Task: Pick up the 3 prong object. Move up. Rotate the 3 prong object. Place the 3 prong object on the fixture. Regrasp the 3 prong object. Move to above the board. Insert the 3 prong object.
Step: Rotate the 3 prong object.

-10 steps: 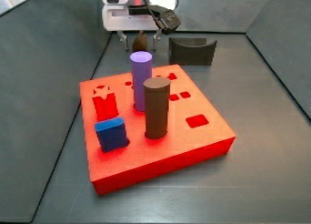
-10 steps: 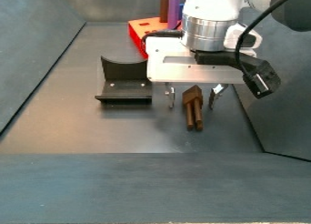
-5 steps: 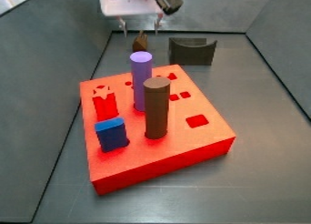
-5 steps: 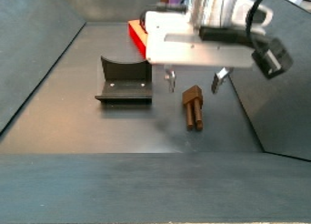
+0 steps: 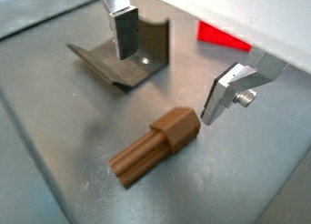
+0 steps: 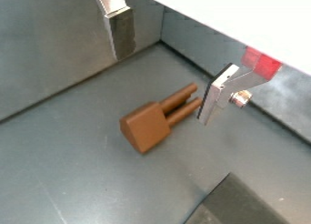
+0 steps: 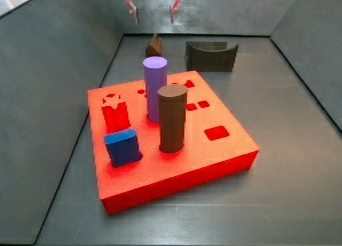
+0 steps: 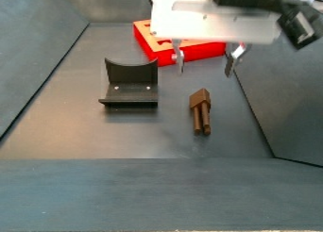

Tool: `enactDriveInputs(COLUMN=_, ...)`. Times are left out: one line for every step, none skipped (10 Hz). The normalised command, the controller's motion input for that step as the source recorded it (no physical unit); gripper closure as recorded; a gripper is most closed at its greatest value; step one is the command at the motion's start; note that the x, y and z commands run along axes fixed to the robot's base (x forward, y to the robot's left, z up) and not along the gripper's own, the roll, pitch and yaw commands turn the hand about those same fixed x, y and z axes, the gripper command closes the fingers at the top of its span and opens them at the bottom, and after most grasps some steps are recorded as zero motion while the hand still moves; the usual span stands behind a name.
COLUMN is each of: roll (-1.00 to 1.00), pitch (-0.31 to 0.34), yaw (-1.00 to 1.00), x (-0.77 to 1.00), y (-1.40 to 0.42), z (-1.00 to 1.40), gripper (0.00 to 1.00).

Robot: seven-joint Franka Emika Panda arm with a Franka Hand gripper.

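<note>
The 3 prong object point(image 8: 199, 111) is a small brown piece lying flat on the grey floor, its prongs pointing along the floor point(image 6: 155, 123) point(image 5: 152, 147). My gripper point(image 8: 203, 72) hangs open above it, holding nothing; in both wrist views the two silver fingers stand on either side of the piece and well clear of it point(image 5: 170, 87) point(image 6: 165, 86). The dark fixture point(image 8: 128, 85) stands on the floor beside the piece point(image 5: 97, 64). The red board point(image 7: 201, 140) lies further off. In a side view the gripper point(image 7: 154, 5) is mostly cut off at the edge of the picture.
On the board stand a purple cylinder point(image 7: 155, 90), a tall dark-brown cylinder point(image 7: 171, 118), a blue block point(image 7: 122, 147) and a red block point(image 7: 116, 115). Sloping grey walls point(image 8: 44, 66) enclose the floor.
The gripper has risen straight up, still open. The 3 prong object stayed lying on the floor where it was.
</note>
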Motion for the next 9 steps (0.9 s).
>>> enactDriveInputs(roll=0.00, pitch=0.000, yaw=1.00, x=0.00, y=0.00, z=-0.09, gripper=0.00)
enactDriveInputs(roll=0.00, pitch=0.000, yaw=1.00, x=0.00, y=-0.01, z=-0.26, gripper=0.00)
enactDriveInputs(roll=0.00, pitch=-0.002, yaw=1.00, x=0.04, y=0.00, z=-0.23, gripper=0.00)
enactDriveInputs(roll=0.00, pitch=-0.004, yaw=1.00, x=0.04, y=0.00, z=-0.12, gripper=0.00)
enactDriveInputs(roll=0.00, pitch=-0.005, yaw=1.00, x=0.03, y=0.00, z=-0.07, gripper=0.00)
enactDriveInputs(roll=0.00, pitch=-0.006, yaw=1.00, x=0.03, y=0.00, z=-0.06, gripper=0.00)
enactDriveInputs(roll=0.00, pitch=-0.006, yaw=1.00, x=0.03, y=0.00, z=-0.05, gripper=0.00)
enactDriveInputs(roll=0.00, pitch=-0.007, yaw=1.00, x=0.04, y=0.00, z=-0.04, gripper=0.00)
enactDriveInputs(roll=0.00, pitch=-0.007, yaw=1.00, x=0.04, y=0.00, z=-0.04, gripper=0.00)
